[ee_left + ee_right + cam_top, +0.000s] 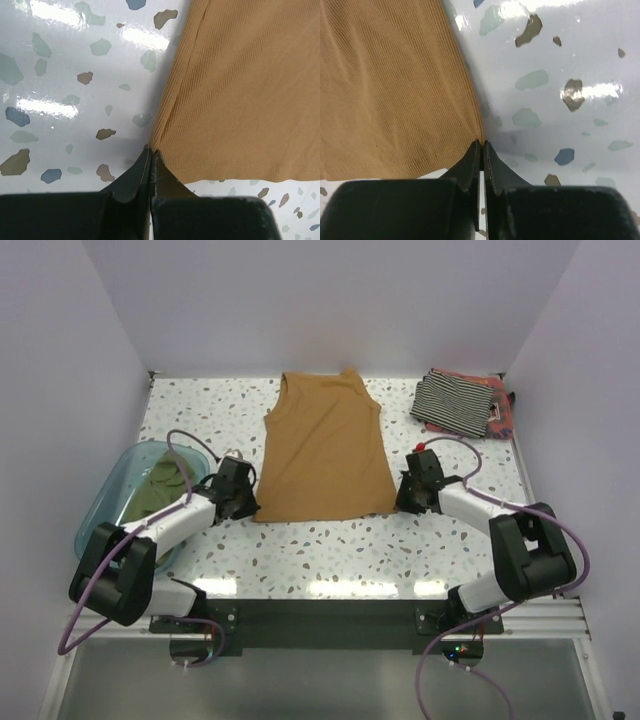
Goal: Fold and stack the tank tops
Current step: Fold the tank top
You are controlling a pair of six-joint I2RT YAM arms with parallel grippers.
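Left end effector: I see the left end effector [151, 152] low on the speckled white counter [340, 550], with its two fingers pressed together. The left hem corner of the tan-brown ribbed cloth tank top [322, 445] runs right into the tips, so I judge that it is pinching this corner.
Right end effector: the right end effector [482, 146] is also pressed together, and the right hem corner meets its tips in the same way. I take this as a pinch too.
Where the garment lies: it is spread flat between the two end effectors. Its body lies ahead of both and inward from each.
Long axis: it runs from the hem at the fingertips straight away from the arms to the shoulder straps at the far end.
Nearer arm: neither. Each arm has its own corner, and the hem line joins them.
What the coming move turns on: in my judgement, both corners must be carried forward along this axis together, so that the hem stays straight.
Count of tank tops: four. One is tan-brown. One olive green tank top [165, 488] lies in a translucent teal plastic tub [100, 510], outward of the left end effector. One black-and-white striped tank top [455, 400] lies folded on a reddish tank top [500, 415], far ahead and outward of the right end effector.
Count of tubs: one.
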